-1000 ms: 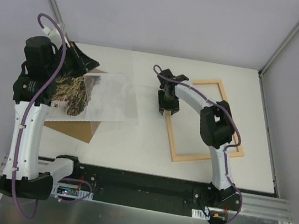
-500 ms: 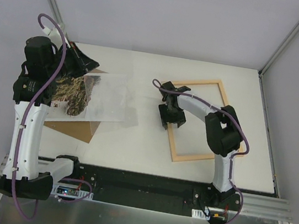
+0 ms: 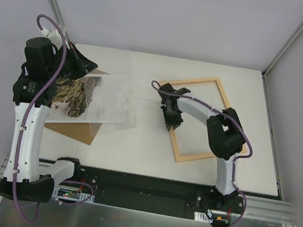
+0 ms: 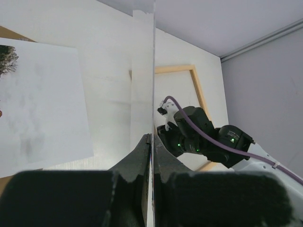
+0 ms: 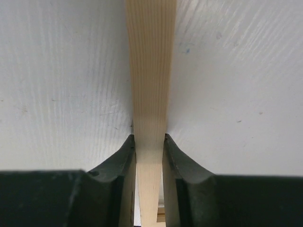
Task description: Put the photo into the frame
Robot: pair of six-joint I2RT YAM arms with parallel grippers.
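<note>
The right jaws are pinching one long strip of the frame [image 3: 193,81], which is lying flat on the table [image 3: 135,145]. The left jaws are clamping a clear pane [image 3: 114,100] by its edge over the photo [image 3: 73,98], which is lying on a brown board [image 3: 78,130]. The print is looking light, floppy and easily creased, so a free edge is probably suiting a pinch best.

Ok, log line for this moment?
left gripper: shut on thin clear pane | right gripper: shut on light wooden rectangular frame | coastal paper photo: outside frame

Left hand [image 4: 153,142] pinches a clear pane [image 4: 149,71] edge-on, photo [image 4: 42,104] lying at left
</note>
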